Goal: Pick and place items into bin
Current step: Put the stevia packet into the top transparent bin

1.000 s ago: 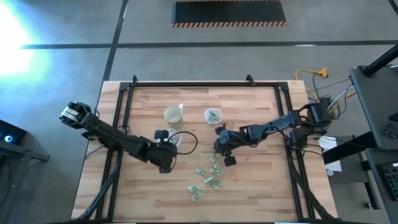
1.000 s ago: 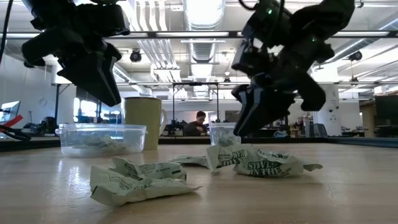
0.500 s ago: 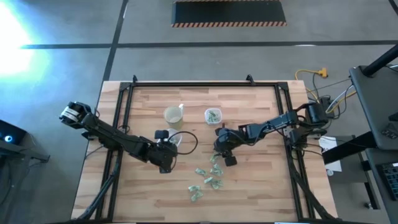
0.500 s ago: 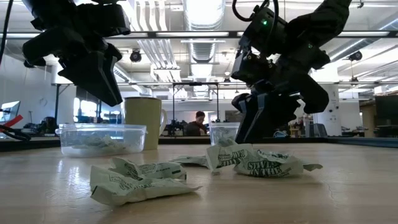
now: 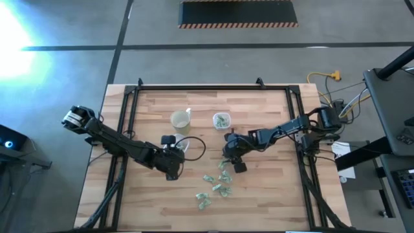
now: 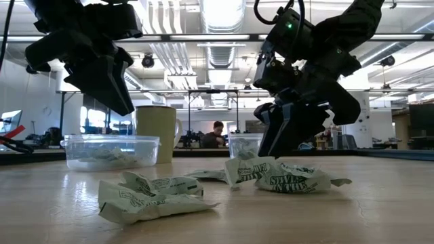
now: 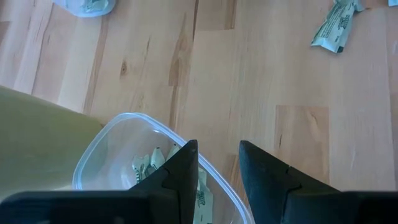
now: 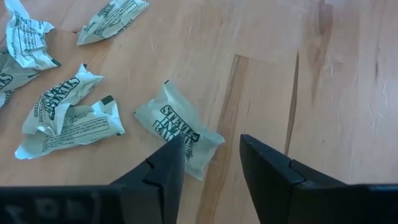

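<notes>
Only lettering is the print on the wrappers. The wrapped piece [image 8: 179,129] right by the right gripper's fingertips has dark block letters, one line with another under it, but I can't make out what they say. The crumpled wrappers [image 6: 291,177] in the low view have similar dark lettering, too creased to read.

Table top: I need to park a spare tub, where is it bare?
Bare: the far right corner of the table, beyond the small tub, and the near left corner. Crowded: the packets below the right hand, and cup.
</notes>
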Robot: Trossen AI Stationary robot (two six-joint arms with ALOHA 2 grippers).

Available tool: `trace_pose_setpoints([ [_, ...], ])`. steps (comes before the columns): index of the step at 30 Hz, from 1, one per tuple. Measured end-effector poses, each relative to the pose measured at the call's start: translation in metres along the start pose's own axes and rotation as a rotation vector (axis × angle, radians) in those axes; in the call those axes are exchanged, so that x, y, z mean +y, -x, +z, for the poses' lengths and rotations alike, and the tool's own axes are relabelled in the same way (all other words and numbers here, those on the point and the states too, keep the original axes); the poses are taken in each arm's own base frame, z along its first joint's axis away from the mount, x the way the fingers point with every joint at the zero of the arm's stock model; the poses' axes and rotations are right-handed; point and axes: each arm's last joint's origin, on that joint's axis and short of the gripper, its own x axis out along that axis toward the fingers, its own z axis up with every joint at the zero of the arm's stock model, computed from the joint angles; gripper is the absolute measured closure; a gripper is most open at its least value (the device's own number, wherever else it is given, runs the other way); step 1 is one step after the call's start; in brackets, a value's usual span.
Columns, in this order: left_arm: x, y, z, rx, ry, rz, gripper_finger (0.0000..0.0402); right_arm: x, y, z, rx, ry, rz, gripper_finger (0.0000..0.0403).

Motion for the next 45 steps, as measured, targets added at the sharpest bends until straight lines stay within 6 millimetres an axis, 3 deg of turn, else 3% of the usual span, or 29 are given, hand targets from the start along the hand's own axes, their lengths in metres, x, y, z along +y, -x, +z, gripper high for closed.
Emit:
trace_pose_setpoints([
  [16,0.0,0.0,0.0,-0.006,0.003,-0.002,0.0301,0.0,0.0,-0.001,-0.006,0.009,-0.001,0.0269],
  [24,0.0,-0.001,0.0,-0.004,0.002,-0.001,0.0301,-0.003,-0.021,-0.006,0.009,0.028,0.003,0.027],
  [31,0.0,-0.001,-0.001,-0.003,0.001,-0.001,0.0301,-0.004,-0.019,-0.004,0.011,0.025,0.001,0.0282],
  [45,0.0,-0.001,-0.001,-0.004,0.001,-0.001,0.0301,-0.004,-0.017,-0.003,0.009,0.127,-0.01,0.0386],
])
